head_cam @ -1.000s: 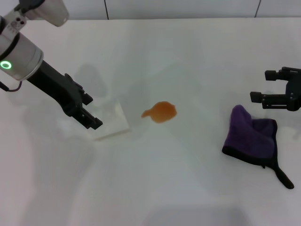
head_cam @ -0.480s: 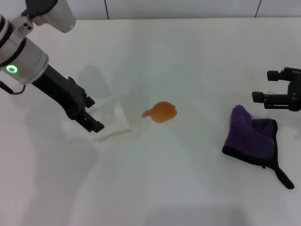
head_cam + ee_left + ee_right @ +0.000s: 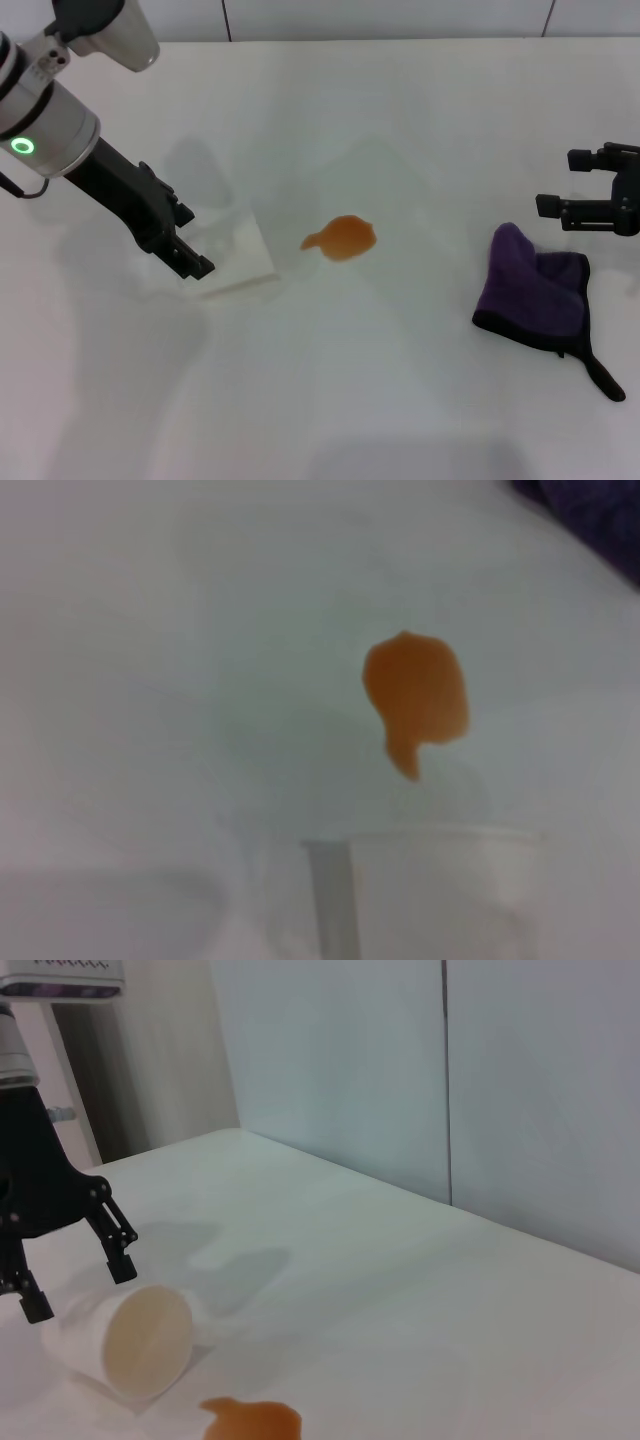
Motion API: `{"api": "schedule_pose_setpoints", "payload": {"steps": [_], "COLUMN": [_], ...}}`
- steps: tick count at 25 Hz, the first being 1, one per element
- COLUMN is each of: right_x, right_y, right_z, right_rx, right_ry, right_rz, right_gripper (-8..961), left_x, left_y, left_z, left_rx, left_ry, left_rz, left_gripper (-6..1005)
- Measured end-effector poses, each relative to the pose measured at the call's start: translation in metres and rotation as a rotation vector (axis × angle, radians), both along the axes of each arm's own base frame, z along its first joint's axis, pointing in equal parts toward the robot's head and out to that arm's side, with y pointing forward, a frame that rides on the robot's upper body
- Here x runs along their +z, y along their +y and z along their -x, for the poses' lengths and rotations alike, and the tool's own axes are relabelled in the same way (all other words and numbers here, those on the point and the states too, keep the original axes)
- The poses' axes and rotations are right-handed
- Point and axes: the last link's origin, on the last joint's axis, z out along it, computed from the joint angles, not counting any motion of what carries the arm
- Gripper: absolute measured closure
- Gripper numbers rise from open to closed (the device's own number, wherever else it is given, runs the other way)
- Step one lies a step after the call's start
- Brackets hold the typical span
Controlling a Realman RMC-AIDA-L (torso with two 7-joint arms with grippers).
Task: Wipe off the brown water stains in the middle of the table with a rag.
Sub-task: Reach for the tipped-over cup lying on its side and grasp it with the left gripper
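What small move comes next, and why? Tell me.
Probably lower the right gripper onto the rag. The stain is unwiped on the table, and the rag lies untouched just in front of that gripper, whose fingers are open. The left gripper is at the tipped cup, away from the rag.

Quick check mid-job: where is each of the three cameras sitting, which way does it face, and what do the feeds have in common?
Head view: high on the robot, looking down at the white table; left tool and right tool both show.
Left wrist view: looks down over the orange-brown water stain and the tipped translucent cup; no own fingers visible.
Right wrist view: low, facing across toward the left tool.
Shared: stain and cup in all three; the purple rag only in the head and left wrist views.
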Motion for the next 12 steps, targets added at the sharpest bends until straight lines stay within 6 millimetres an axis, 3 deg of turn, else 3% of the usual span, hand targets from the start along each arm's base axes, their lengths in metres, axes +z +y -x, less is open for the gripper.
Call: {"api": "schedule_pose_setpoints", "payload": {"steps": [12], "right_x": [0.001], "right_y": [-0.001], "right_z": [-0.001], "right_rx": [-0.002], "right_ry": [-0.002], "right_rz": [-0.003], "right_gripper": [128], "left_x": [-0.009], "left_y": [0.003], "left_z": [-0.011], "left_rx": [-0.034], "left_ry": [0.003], "left_rz": [0.013], "left_gripper": [209]}}
